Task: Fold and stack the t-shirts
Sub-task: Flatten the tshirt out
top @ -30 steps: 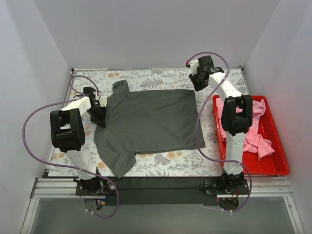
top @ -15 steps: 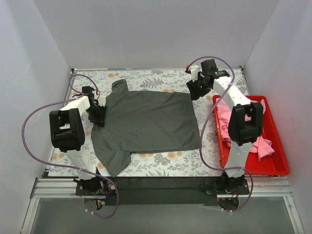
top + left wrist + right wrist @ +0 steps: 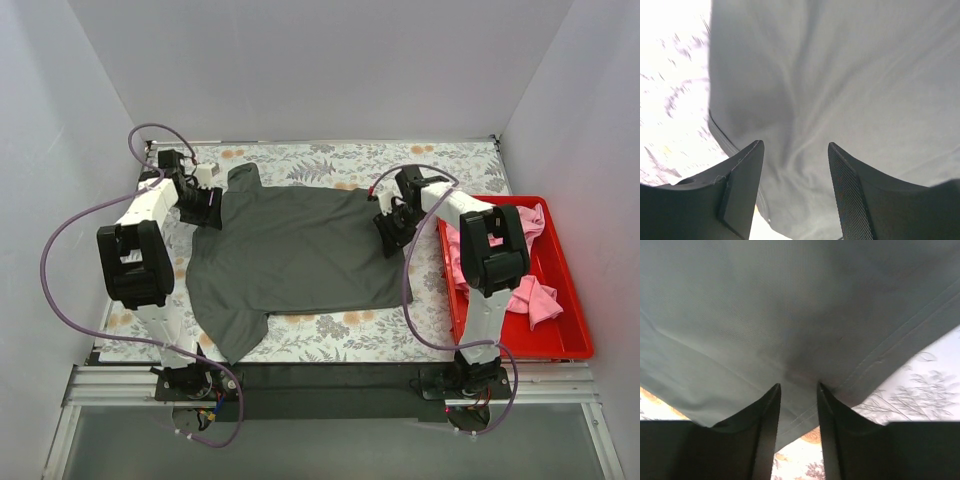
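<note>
The dark charcoal t-shirt [image 3: 290,250] lies spread flat on the floral table cloth, with one sleeve at the far left and one at the near left. My left gripper [image 3: 212,207] hovers at its far-left shoulder, next to the collar. In the left wrist view this gripper [image 3: 795,150] is open, with rumpled grey cloth under the gap. My right gripper [image 3: 388,228] is at the shirt's right hem. In the right wrist view its fingertips [image 3: 799,385] stand a little apart and rest on the hem. The pink t-shirts [image 3: 523,272] lie heaped in the red tray.
The red tray [image 3: 572,318] stands along the right side of the table, beside the right arm. The floral table cloth [image 3: 340,160] shows as bare strips beyond the shirt and in front of it. White walls close in the back and both sides.
My left gripper has opened and risen a little at the shirt's far-left shoulder. My right gripper came from the far right corner to the right hem. The shirt has shifted slightly left.
</note>
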Motion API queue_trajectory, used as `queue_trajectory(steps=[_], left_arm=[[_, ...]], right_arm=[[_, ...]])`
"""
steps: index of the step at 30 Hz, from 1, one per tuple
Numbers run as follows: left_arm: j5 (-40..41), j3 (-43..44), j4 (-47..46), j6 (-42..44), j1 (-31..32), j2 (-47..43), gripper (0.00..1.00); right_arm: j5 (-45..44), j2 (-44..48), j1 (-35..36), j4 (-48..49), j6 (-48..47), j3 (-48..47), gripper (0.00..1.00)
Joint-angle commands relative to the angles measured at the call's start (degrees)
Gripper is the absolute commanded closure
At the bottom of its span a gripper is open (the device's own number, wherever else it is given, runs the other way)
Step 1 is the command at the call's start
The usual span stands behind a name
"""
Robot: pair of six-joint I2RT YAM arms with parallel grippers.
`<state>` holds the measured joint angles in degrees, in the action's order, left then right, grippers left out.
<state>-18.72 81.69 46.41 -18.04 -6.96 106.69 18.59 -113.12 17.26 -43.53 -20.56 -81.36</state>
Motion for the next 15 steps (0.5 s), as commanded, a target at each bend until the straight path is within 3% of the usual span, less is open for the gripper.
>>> queue_trajectory(steps=[1, 5, 8, 10, 11, 12, 15], left_arm=[[-3.1, 4.9, -0.2, -1.5, -0.2, 2.0, 0.47], [-5.4, 12.1, 0.8, -2.9, -0.2, 5.8, 0.48], [-6.9, 16.5, 2.4, -3.4, -0.3, 8.2, 0.48], [-7.1, 17.8, 3.5, -3.4, -0.2, 8.7, 0.48], [-7.6, 18.0, 3.7, -3.4, -0.2, 8.7, 0.48], [-7.9, 18.0, 3.9, -3.4, -0.2, 8.5, 0.48], [-9.0, 17.2, 4.2, -3.5, -0.2, 7.5, 0.48]], right_arm=[[1.8, 0.2, 0.4, 1.2, -0.2, 6.2, 0.62], [4.2, 4.8, 3.1, 1.0, -3.1, 14.1, 0.79], [9.2, 7.9, 5.4, -3.0, -6.4, 14.4, 0.82], [10.2, 8.4, 4.8, -6.1, -8.4, 10.5, 0.76], [10.0, 8.6, 4.1, -6.0, -8.3, 5.4, 0.62], [9.8, 8.2, 2.2, -6.0, -7.7, 2.4, 0.55], [6.7, 3.3, -1.8, -4.7, -4.9, -11.0, 0.48]])
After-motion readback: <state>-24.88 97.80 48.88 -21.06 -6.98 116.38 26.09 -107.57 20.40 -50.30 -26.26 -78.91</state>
